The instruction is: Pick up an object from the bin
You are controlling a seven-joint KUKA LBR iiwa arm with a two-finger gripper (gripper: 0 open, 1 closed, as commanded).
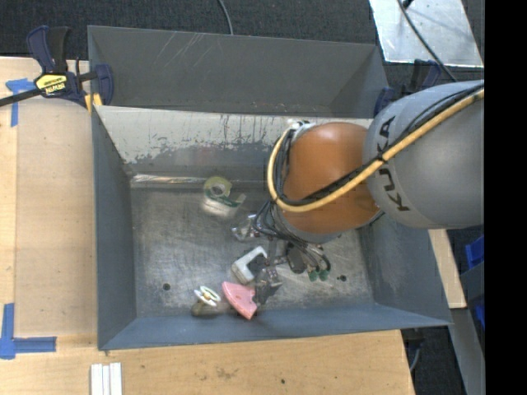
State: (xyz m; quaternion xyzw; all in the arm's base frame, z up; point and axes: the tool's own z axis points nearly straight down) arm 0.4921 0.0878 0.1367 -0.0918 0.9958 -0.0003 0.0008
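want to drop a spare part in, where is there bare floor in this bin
Bare floor lies on the left, between the bin's left wall and the tape roll, and a small patch at far right past the green bits. Crowded around the gripper: white block, pink piece.

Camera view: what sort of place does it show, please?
Probably a robotics lab set up for picking trials: a KUKA arm reaches into a grey metal bin holding small loose things, such as a pink piece and a pale roll.

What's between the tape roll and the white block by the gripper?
Camera view: a small shiny metal piece lies on the bin floor between the tape roll and the white block.
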